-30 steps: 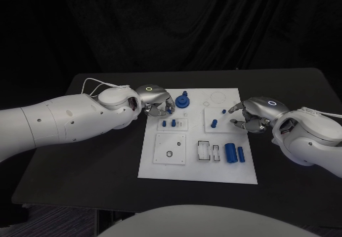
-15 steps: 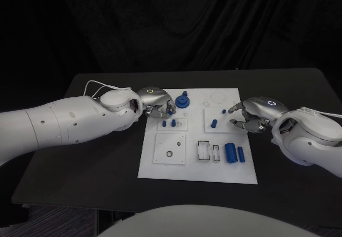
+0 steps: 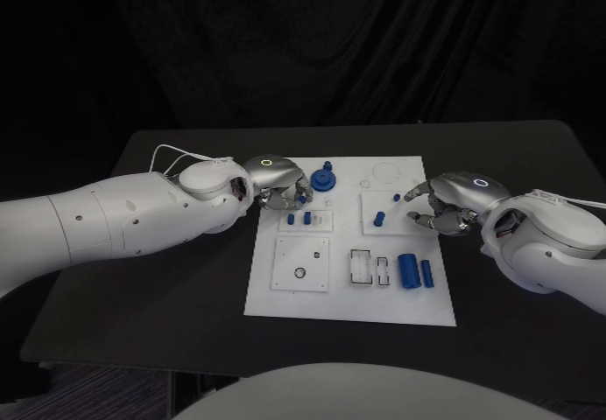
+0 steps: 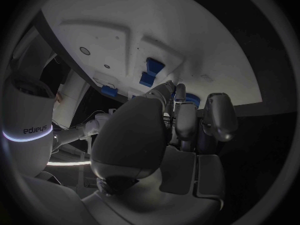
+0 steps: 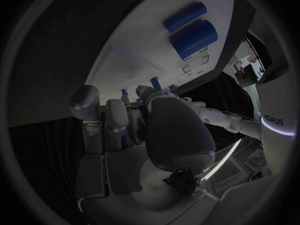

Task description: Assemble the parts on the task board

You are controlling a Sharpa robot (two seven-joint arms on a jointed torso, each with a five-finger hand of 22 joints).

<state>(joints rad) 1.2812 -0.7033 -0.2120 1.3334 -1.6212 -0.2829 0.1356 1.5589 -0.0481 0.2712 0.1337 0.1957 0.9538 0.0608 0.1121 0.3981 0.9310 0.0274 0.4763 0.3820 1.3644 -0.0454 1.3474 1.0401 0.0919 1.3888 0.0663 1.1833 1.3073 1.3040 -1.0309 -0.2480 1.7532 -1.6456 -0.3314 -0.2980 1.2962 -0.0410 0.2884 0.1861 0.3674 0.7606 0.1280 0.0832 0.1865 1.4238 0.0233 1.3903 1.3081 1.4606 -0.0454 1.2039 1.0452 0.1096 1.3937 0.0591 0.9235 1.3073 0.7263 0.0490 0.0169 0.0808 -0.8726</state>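
Head view: the white task board (image 3: 379, 302) lies in the middle of the black table (image 3: 151, 289), and both my hands sit at its far end. My left hand (image 3: 280, 185) is at the board's far left corner. Its fingers are curled in close together, right beside the round blue gear (image 3: 325, 181) with a little peg on top. I cannot tell if my left hand is pinching anything. In the left wrist view, my fingers (image 4: 215, 116) bend down toward the board, and something blue peeks out just behind them.

My right hand (image 3: 445, 207) is at the board's right edge. Its fingers are curled too, next to a small blue peg (image 3: 397, 198). I cannot tell if it holds something.

Two short blue pegs (image 3: 299, 218) stand on a small narrow plate just below my left hand. Nearer to me, a fat blue cylinder (image 3: 409, 269) and a thin blue rod (image 3: 428, 274) lie side by side. The right wrist view shows these two as well (image 5: 193, 37).
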